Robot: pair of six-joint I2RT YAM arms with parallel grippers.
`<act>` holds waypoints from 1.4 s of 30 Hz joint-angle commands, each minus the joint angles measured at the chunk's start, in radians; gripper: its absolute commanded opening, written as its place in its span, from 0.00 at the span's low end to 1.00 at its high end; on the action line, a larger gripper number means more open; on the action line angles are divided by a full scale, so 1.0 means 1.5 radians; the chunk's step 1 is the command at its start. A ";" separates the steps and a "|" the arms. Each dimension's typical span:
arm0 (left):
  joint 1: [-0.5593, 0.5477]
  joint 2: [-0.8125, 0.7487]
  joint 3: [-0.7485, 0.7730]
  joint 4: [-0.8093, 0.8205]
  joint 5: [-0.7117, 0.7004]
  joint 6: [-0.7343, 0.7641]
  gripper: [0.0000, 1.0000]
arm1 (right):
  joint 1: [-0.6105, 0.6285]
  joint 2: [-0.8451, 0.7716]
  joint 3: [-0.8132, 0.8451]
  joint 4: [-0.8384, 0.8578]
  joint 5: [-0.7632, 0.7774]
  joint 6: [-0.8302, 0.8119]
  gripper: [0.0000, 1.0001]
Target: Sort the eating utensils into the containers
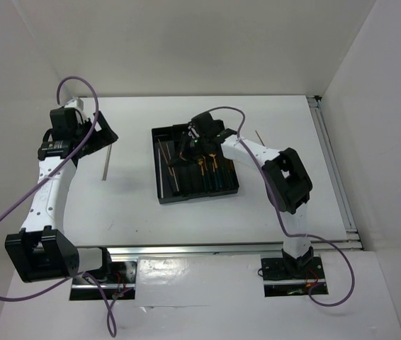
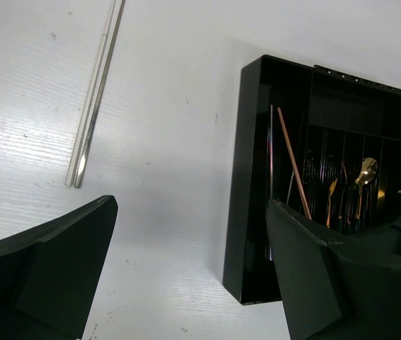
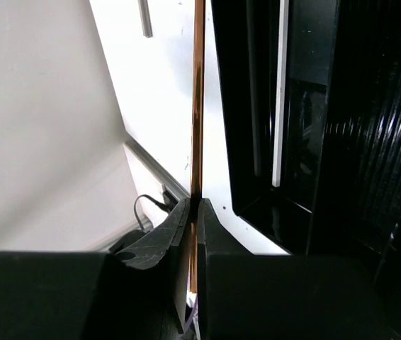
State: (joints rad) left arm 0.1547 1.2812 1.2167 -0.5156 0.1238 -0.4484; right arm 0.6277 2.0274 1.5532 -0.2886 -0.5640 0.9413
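One copper chopstick (image 3: 198,106) pinched in right hand (image 3: 195,205); left hand (image 2: 190,212) spread wide.

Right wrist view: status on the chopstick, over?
Right gripper shut on copper chopstick by the tray. Left gripper open, silver chopsticks on table nearby. No obstruction seen.

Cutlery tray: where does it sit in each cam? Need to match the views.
Top external: black cutlery tray at picture centre.
Left wrist: right half, its long outer wall facing the camera.
Right wrist: right half, close up, just right of the copper chopstick pinched in the right gripper.
Shared landmark: bare white table running along one long tray wall.
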 commanded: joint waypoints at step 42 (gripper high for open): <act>0.003 0.107 0.041 -0.017 0.122 0.118 1.00 | -0.377 -0.324 -0.258 -0.104 0.108 -0.920 0.53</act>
State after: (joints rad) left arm 0.1547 1.4380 1.2186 -0.5400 0.2646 -0.3088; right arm 0.1246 1.5440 1.1942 -0.3779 -0.3992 -0.2592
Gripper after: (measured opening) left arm 1.000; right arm 0.534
